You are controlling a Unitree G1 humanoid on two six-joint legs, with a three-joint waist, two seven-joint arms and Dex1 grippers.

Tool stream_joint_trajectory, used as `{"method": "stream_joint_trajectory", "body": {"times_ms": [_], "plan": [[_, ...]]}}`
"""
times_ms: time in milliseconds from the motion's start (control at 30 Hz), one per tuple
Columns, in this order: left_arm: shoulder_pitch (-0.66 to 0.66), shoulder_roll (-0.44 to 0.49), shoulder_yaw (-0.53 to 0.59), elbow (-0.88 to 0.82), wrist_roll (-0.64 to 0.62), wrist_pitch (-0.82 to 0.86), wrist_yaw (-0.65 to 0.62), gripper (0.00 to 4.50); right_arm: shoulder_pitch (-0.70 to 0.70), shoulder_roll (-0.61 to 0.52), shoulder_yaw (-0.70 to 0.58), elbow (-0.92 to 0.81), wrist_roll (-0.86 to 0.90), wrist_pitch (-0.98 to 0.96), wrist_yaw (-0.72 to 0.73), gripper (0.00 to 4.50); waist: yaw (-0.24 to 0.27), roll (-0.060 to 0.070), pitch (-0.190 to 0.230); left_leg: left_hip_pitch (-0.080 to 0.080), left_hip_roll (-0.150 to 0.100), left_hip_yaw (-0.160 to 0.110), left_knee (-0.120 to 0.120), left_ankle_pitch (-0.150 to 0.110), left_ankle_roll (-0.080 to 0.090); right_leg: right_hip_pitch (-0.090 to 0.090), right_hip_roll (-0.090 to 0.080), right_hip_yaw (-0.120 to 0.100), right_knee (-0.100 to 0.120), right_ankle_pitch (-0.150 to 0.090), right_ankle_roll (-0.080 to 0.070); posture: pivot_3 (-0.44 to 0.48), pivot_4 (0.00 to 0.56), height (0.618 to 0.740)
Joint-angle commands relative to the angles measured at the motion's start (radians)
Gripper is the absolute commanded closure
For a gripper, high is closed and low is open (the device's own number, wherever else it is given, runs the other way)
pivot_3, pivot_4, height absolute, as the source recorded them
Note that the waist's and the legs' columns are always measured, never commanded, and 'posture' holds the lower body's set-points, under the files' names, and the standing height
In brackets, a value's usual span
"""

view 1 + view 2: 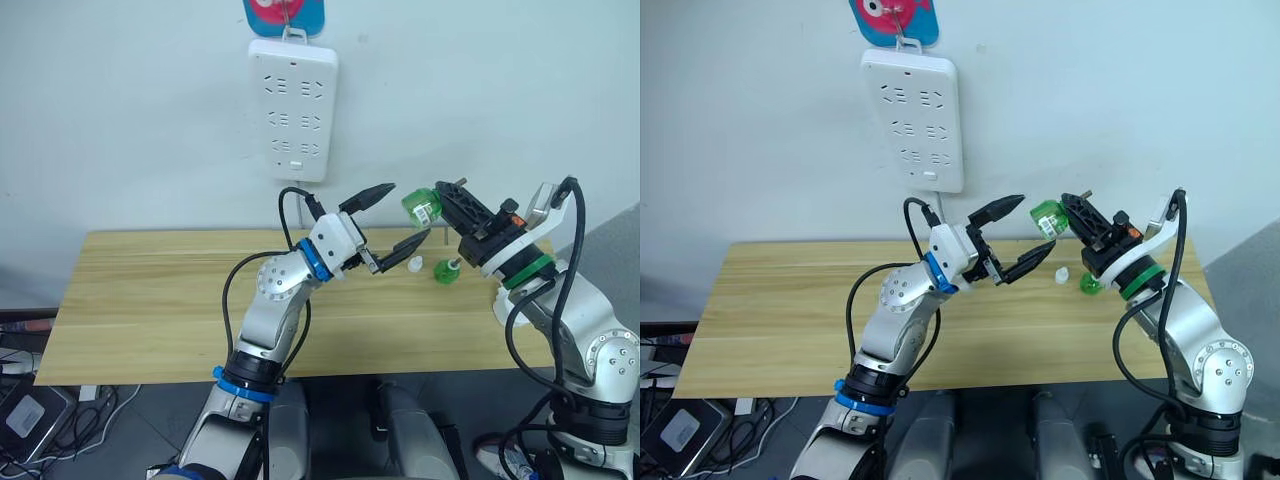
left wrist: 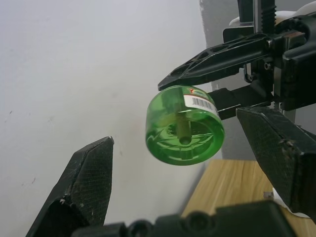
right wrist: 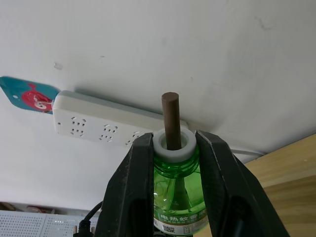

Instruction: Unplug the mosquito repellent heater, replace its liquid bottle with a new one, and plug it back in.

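Note:
My right gripper (image 3: pixel 173 144) is shut on the neck of a green liquid bottle (image 1: pixel 421 205), which it holds in the air above the table. The bottle's brown wick (image 3: pixel 171 118) points toward the wall. My left gripper (image 1: pixel 407 213) is open, its two black fingers spread above and below the bottle's round base (image 2: pixel 183 131) without touching it. A second green bottle (image 1: pixel 446 270) rests on the table below, beside a small white piece (image 1: pixel 415 264). The mosquito repellent heater lies at the table's right end, partly hidden by my right arm.
A long white power strip (image 1: pixel 292 108) hangs on the wall above the table's far edge, with nothing plugged into it. The wooden table (image 1: pixel 160 300) stretches away to the left. Cables and boxes lie on the floor (image 1: pixel 40 410) at lower left.

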Motion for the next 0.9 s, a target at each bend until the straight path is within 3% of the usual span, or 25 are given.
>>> {"method": "stream_joint_trajectory", "body": {"times_ms": [33,500,600,767,900], "plan": [[0.001,-0.020,-0.028,-0.034,0.003,-0.019,0.017,0.00,-0.010,-0.018,0.003,-0.056,0.035,-0.028,0.012,3.63,0.000,0.000,0.000,0.000,0.000,0.000,0.000,0.000,0.000,0.000,0.000,0.000,0.000,0.000,0.000,0.231,0.280,0.740],[-0.012,-0.043,-0.028,-0.013,0.000,-0.028,0.071,0.00,-0.020,-0.037,0.035,-0.061,0.026,-0.068,0.028,3.63,0.000,0.000,0.000,0.000,0.000,0.000,0.000,0.000,0.000,0.000,0.000,0.000,0.000,0.000,0.000,0.223,0.279,0.740],[-0.007,-0.043,-0.034,-0.014,0.001,-0.032,0.069,0.56,-0.023,-0.033,0.036,-0.061,0.027,-0.076,0.028,3.63,0.000,0.000,0.000,0.000,0.000,0.000,0.000,0.000,0.000,0.000,0.000,0.000,0.000,0.000,0.000,0.223,0.277,0.740],[-0.014,-0.049,-0.031,-0.011,-0.005,-0.038,0.071,2.01,-0.020,-0.036,0.044,-0.067,0.030,-0.074,0.035,3.63,0.000,0.000,0.000,0.000,0.000,0.000,0.000,0.000,0.001,0.000,0.000,0.000,0.000,0.000,-0.001,0.223,0.276,0.740],[-0.019,-0.053,-0.030,-0.005,-0.003,-0.044,0.071,2.19,-0.013,-0.036,0.049,-0.072,0.035,-0.073,0.037,3.63,0.000,0.000,0.000,0.000,0.000,0.000,0.000,0.000,0.001,0.000,0.000,0.000,0.000,0.000,-0.001,0.224,0.278,0.740]]}}
